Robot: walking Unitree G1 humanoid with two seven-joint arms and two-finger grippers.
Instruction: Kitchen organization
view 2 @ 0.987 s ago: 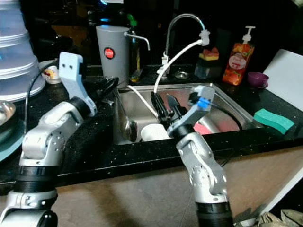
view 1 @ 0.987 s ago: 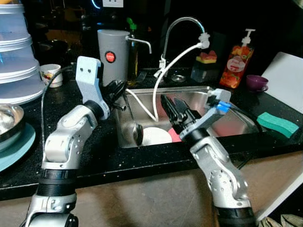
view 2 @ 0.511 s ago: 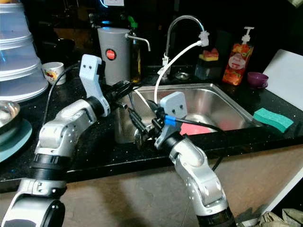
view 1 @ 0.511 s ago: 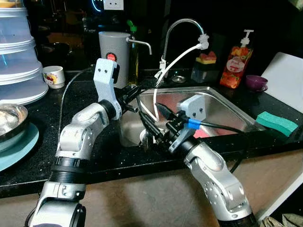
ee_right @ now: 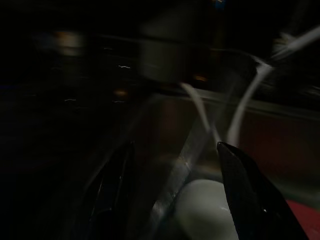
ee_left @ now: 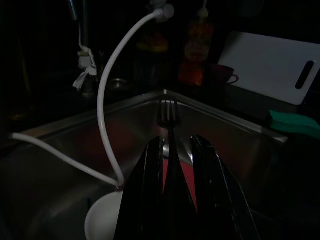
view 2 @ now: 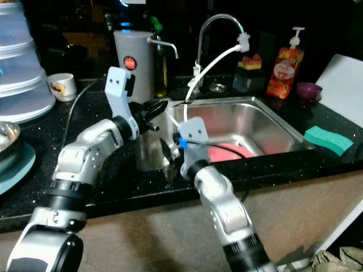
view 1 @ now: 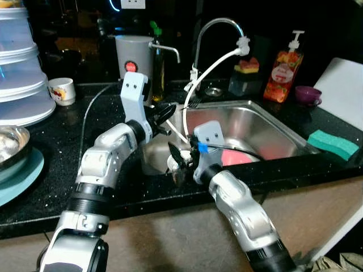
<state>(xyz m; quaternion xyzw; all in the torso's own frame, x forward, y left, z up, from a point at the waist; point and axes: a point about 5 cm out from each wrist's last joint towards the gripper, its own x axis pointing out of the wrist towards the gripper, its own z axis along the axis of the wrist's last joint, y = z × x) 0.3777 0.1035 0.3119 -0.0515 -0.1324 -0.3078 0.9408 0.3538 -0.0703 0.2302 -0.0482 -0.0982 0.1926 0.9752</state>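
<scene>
Since a second ago the right arm has swung from the middle of the sink across to its left front corner, and the left arm has pushed further in toward the same spot.

Right gripper hangs low at the sink's front-left corner, just over the counter edge. Its fingers are spread wide in the right wrist view, with a long metal utensil between them; a white cup sits in the basin beyond.

Left gripper is just behind it, over the sink's left rim, fingers pinched on a fork. The fork's handle is clamped between the two black fingers; its long axis runs straight out along them, tines pointing away from the wrist toward the far right corner of the sink. It is dark metal, slim, with four tines.

In the basin: a red plate and a white hose looping down from the faucet.

On the counter further back: a green sponge to the right, a grey canister with a red dot, a soap bottle, and a small mug to the left.
</scene>
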